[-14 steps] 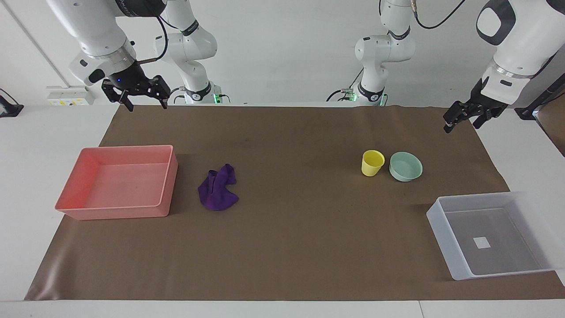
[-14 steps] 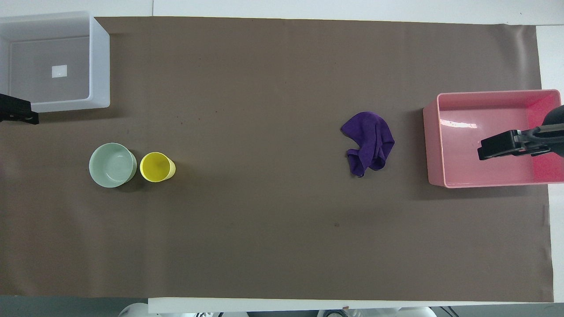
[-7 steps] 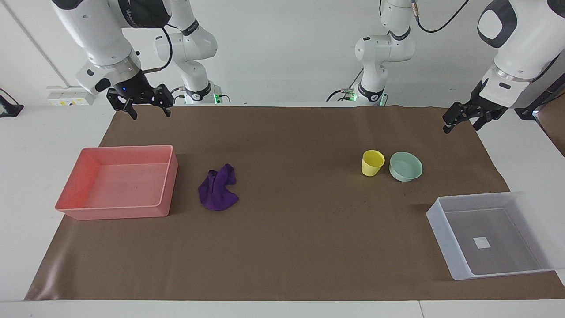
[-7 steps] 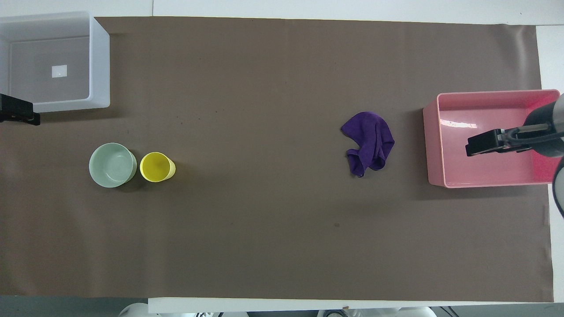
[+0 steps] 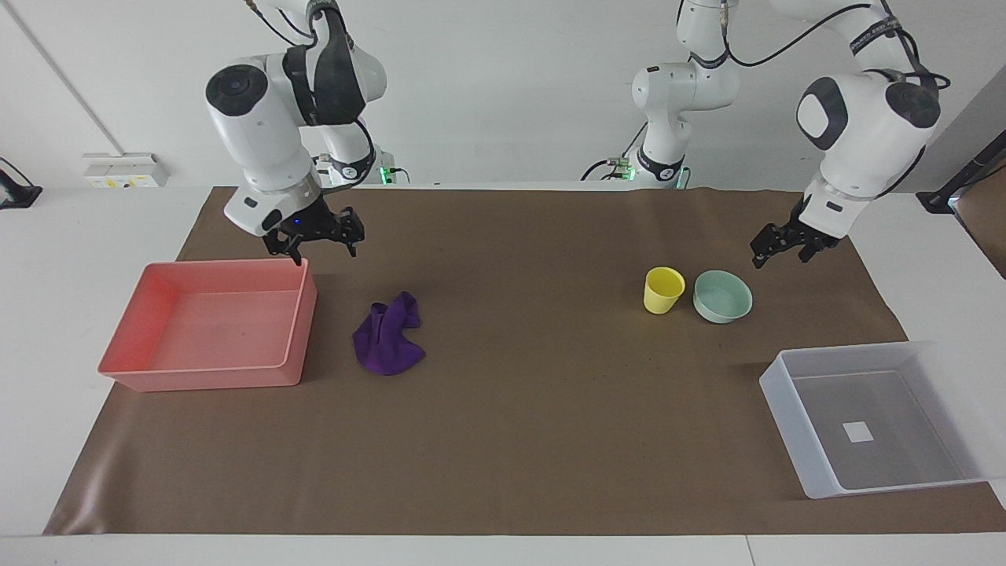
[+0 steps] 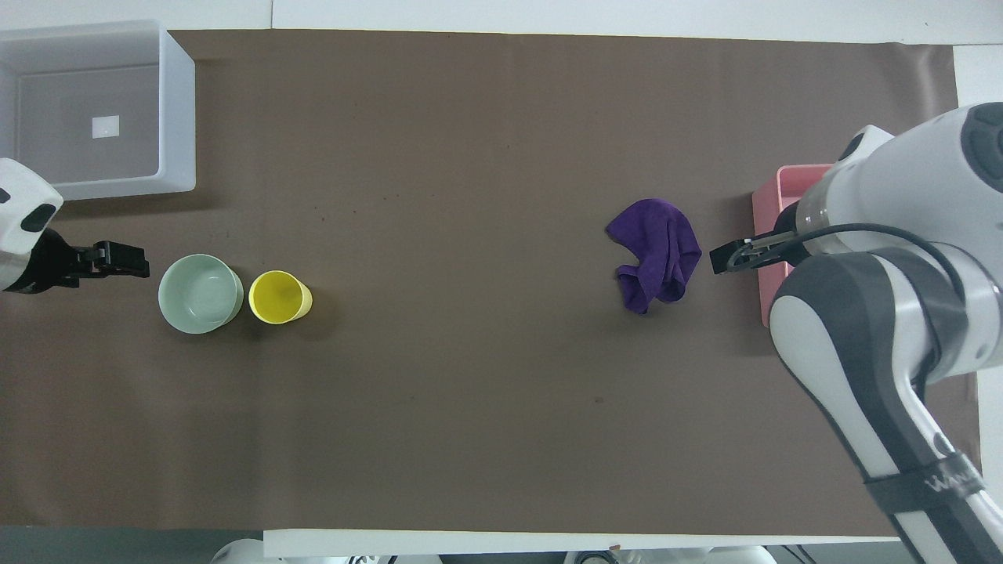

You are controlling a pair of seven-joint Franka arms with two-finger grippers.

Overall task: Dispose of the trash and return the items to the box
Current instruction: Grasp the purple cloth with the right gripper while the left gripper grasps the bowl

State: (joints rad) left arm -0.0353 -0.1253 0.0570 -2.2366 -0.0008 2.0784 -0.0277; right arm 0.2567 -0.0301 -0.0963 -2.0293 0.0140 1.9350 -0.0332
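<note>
Facing view: my right gripper [image 5: 319, 240], fingers spread and empty, hangs over the mat between the pink tray [image 5: 302, 314] and the purple rag [image 5: 387, 344], closest to the tray. My left gripper [image 5: 780, 250] hovers beside the bowl [image 5: 722, 296]; its fingers are open.

Plain white wall [image 5: 503, 71] up at 12 o'clock, lit pretty evenly. The white table [image 5: 94, 228] is mostly covered by a big brown mat [image 5: 511, 440] that's a bit wrinkled at its 8 o'clock corner. There's a white power strip [image 5: 122, 170] at about 10 o'clock.
</note>
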